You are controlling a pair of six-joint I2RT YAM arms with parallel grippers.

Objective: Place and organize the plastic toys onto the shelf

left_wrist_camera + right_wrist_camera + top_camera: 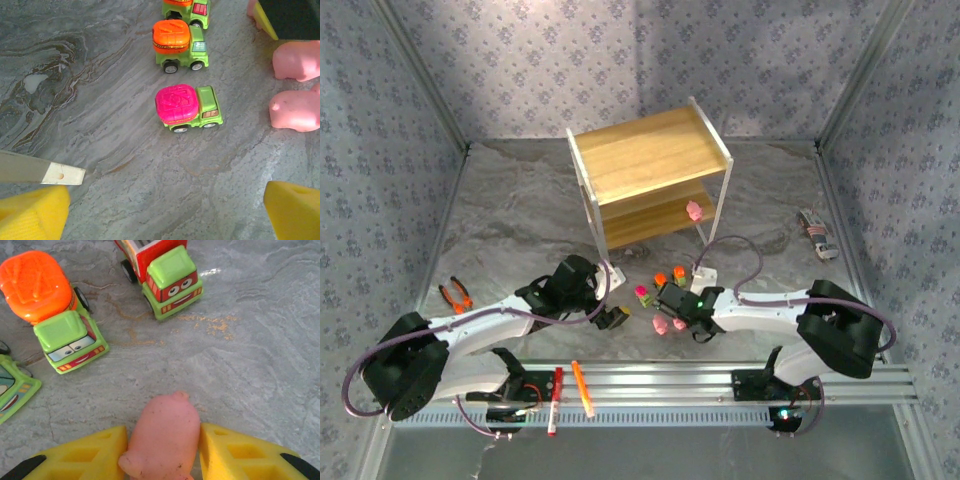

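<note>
Pliers: orange-handled, near the table's left edge.
Red pen: on the rail along the near edge.
Orange pen: just beside it, tilted.
Striped object: near the right edge.

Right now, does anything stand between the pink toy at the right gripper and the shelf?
Yes: the orange-topped truck and red-backed truck sit just ahead of the pink toy, toward the shelf; above them nothing visible blocks.

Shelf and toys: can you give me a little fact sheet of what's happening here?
Shelf: one pink toy on its lower board
Right gripper: part open around a pink figure
Left gripper: open, holding nothing, over the table near the magenta-topped truck
Not yet shelved: orange-topped truck and other toys, in front of the shelf
</note>
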